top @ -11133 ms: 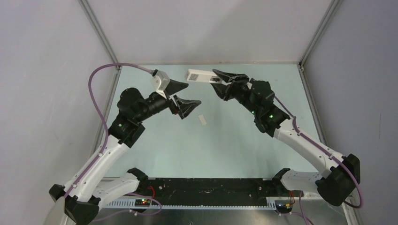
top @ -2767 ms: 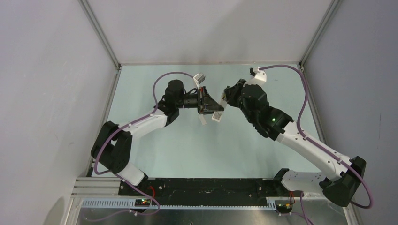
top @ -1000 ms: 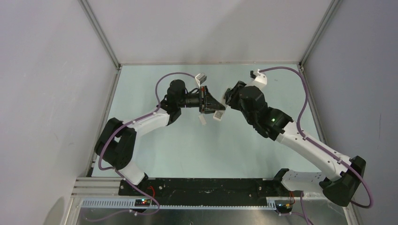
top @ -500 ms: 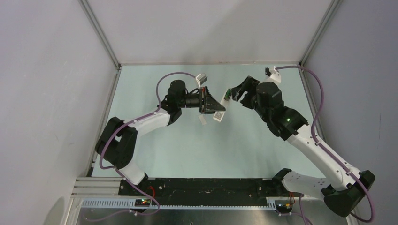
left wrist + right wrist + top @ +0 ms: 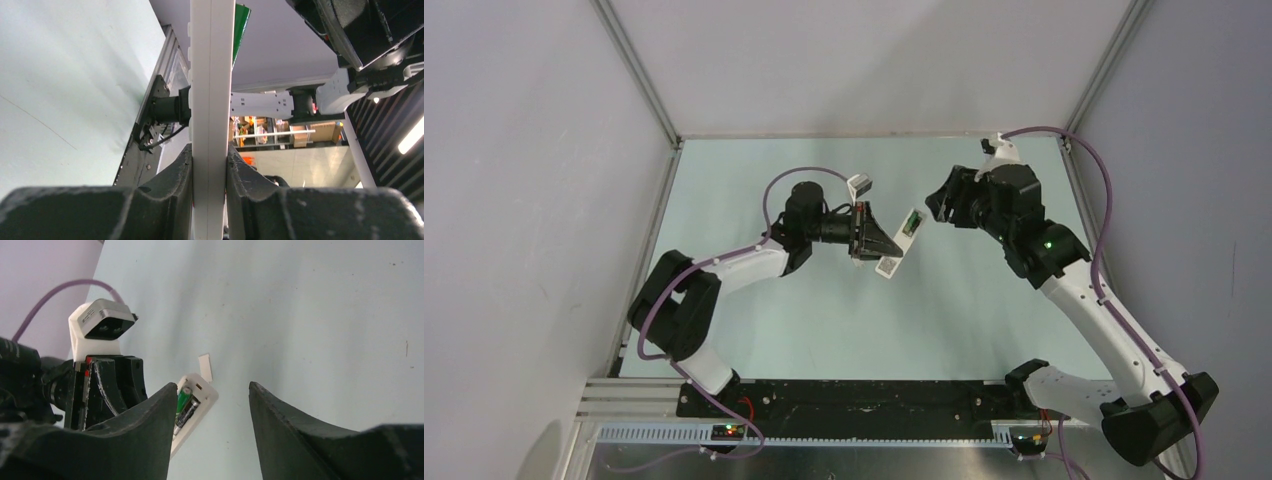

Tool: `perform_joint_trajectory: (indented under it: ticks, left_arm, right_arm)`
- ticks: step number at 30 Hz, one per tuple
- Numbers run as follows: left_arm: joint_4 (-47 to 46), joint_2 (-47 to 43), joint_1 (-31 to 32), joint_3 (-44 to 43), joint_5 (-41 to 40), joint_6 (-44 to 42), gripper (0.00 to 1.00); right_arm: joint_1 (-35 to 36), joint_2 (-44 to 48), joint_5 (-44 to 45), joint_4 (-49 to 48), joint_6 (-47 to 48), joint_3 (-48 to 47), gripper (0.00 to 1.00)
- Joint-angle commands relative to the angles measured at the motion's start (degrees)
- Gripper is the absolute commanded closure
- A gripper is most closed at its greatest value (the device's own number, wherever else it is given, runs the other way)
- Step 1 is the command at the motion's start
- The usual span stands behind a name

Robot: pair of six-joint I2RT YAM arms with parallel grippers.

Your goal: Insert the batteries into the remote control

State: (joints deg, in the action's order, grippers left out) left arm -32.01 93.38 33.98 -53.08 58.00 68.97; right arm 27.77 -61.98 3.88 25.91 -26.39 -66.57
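currently left end effector (image 5: pixel 209 170) pinching remote control (image 5: pixel 212 75); right end effector (image 5: pixel 211 387) spread, apart; batteries (image 5: pixel 184 407) in recess.

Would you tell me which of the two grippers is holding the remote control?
The left gripper: its jaws are clamped on the remote control. The right gripper is open, holds nothing and hangs apart from it.

Left gripper (image 5: pixel 886 243) clamps the remote control (image 5: pixel 889 266) above the bench (image 5: pixel 824 320), batteries (image 5: pixel 911 223) showing green at its far end; right gripper (image 5: pixel 936 208) hangs near, not touching
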Motion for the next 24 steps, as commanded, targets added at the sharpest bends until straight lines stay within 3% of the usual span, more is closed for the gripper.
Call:
perform_joint_trajectory:
  ticks: [1,6,11,15,24]
  left_arm:
    - [-2.3,-0.6,1.9,-0.1,4.1,-1.1,1.00]
    - [-2.3,-0.1,3.4,-0.9,7.1,-2.1,1.00]
    - [-2.3,1.5,4.3,-1.7,8.0,-2.2,1.00]
    - [-2.3,2.0,4.6,-1.8,8.1,-2.4,1.00]
    - [-2.3,1.6,4.7,-1.2,7.4,-2.5,1.00]
  right_arm:
    - [0.0,1.2,-5.4,1.1,8.8,-2.2,0.45]
    - [1.2,1.2,-2.2,6.4,11.4,-3.4,0.50]
    - [6.6,0.2,7.3,12.1,12.8,-6.1,0.46]
    - [9.1,-1.4,9.3,15.2,13.1,-7.5,0.48]
    - [12.7,-4.1,10.8,17.2,14.2,-8.8,0.63]
